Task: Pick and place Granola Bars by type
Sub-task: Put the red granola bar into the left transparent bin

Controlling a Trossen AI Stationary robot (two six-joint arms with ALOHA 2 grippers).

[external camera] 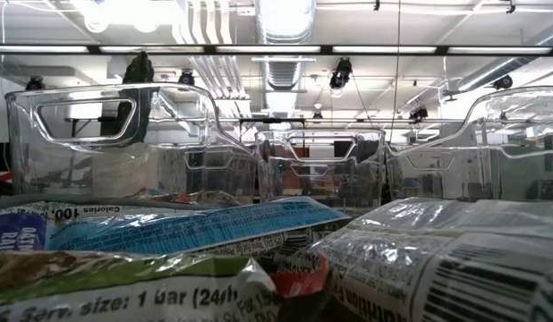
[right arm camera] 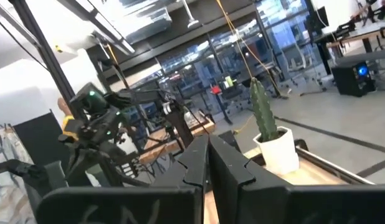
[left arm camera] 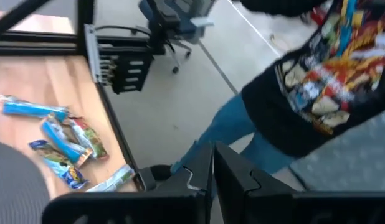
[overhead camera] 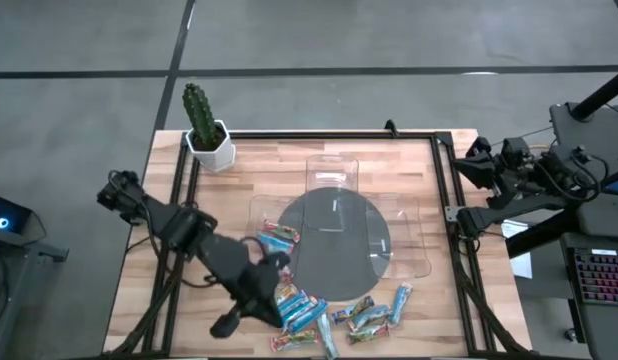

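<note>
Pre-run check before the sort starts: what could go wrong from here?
1. The bars lie heaped and overlapping at the table's front edge; a grab may take two, or push one off.
2. The left claw is shut high above the table and could scatter the heap when coming down.
3. The clear trays are hard to see, so drops may miss.

The right gripper's (right arm camera: 209, 163) fingers sit pressed together, facing a cactus (right arm camera: 261, 112) in a white pot.
</note>
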